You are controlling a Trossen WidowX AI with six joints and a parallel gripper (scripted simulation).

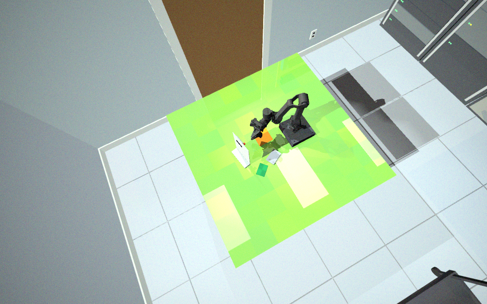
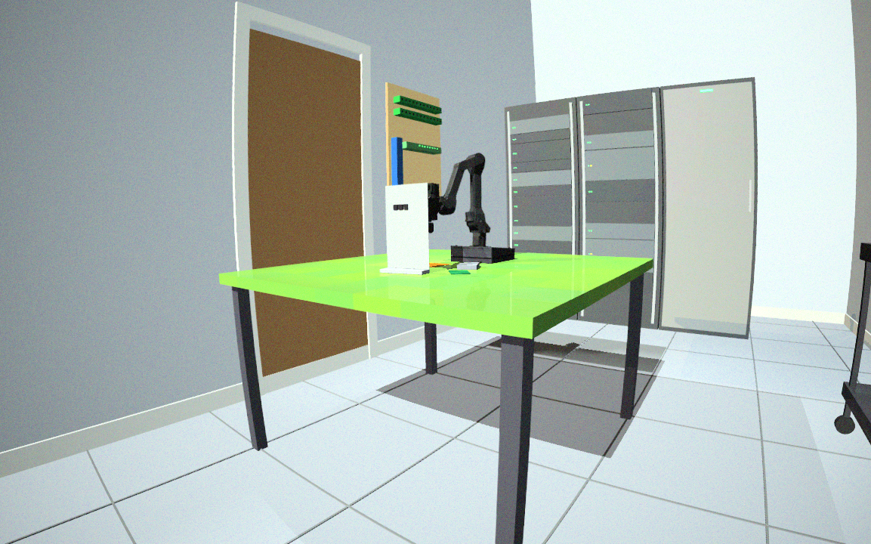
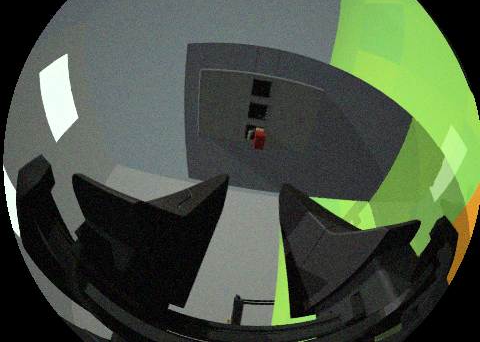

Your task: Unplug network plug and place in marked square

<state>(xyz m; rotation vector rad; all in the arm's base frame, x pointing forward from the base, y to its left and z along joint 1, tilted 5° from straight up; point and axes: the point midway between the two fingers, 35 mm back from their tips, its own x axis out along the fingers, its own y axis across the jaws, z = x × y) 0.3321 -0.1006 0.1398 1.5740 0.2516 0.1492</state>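
Plug (image 3: 259, 137), red, sits in the lowest of three sockets on the panel (image 3: 220, 122), its long axis pointing out toward the gripper (image 3: 254, 216). Jaws partly apart, gripping nothing, well short of the plug.

Upright white panel (image 1: 240, 149) stands left of frame centre in the top view. Red plug (image 3: 259, 137) is seated in the lowest of three stacked sockets, near centre of the wrist view. Orange marked square (image 1: 264, 138) lies flat just right of the panel.
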